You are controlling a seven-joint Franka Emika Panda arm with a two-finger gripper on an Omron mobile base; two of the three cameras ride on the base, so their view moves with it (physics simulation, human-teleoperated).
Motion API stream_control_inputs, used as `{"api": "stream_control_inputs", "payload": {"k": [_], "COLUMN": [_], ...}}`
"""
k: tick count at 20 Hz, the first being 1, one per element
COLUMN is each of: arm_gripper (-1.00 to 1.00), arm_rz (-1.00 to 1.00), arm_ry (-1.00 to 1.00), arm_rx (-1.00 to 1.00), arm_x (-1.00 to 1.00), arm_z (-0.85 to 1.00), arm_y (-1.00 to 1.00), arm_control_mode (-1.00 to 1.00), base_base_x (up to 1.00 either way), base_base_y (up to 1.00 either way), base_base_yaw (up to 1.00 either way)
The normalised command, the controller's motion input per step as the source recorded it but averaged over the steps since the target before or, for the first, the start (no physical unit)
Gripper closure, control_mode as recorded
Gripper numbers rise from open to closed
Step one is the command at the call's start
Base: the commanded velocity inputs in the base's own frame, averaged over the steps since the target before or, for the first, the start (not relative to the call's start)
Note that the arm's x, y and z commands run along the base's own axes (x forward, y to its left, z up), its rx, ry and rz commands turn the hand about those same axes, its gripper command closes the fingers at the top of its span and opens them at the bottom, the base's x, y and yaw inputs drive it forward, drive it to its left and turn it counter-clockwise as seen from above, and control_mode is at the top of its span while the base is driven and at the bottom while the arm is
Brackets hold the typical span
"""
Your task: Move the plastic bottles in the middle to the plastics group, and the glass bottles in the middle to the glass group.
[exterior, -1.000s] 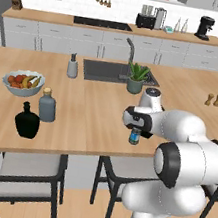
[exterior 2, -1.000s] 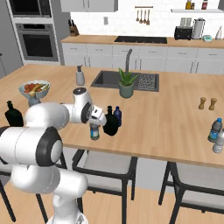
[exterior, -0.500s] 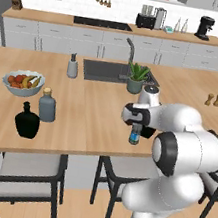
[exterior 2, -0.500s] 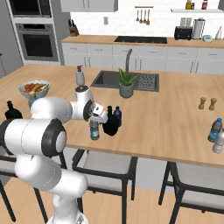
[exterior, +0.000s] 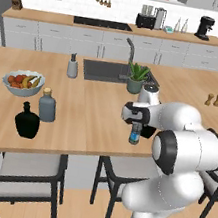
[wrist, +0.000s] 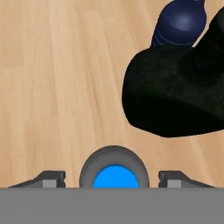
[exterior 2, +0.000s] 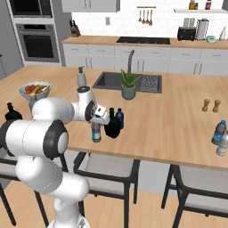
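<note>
Now the gripper (wrist: 112, 177) sits directly over the clear blue-capped bottle (exterior: 135, 134) near the counter's (exterior: 90, 113) near edge, fingers either side of the cap with gaps showing, nothing gripped. Just beside stand the black squarish bottle (wrist: 175, 92) and the dark blue bottle (wrist: 181, 22).

The clear blue-capped bottle (wrist: 114, 173) is standing upright between the finger tips (wrist: 49, 178), the black squarish bottle (wrist: 175, 92) and dark blue bottle (wrist: 179, 24) sitting just beyond.
</note>
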Motion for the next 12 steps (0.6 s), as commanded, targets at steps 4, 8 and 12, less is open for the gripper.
{"api": "stream_control_inputs", "payload": {"k": [4, 8, 12], "arm_gripper": [1.00, 1.00, 1.00], "arm_rz": [0.00, 0.00, -0.04], "arm_ry": [0.00, -0.02, -0.01], "arm_rx": [0.00, 0.00, 0.00], "arm_x": [-0.07, -0.54, -0.98], "arm_z": [0.00, 0.05, 0.29], "arm_y": [0.00, -0.05, -0.38], "arm_control_mode": [-1.00, -1.00, -1.00], "base_base_x": [0.00, 0.00, 0.00], "base_base_y": [0.00, 0.00, 0.00], "base_base_yaw": [0.00, 0.00, 0.00]}}
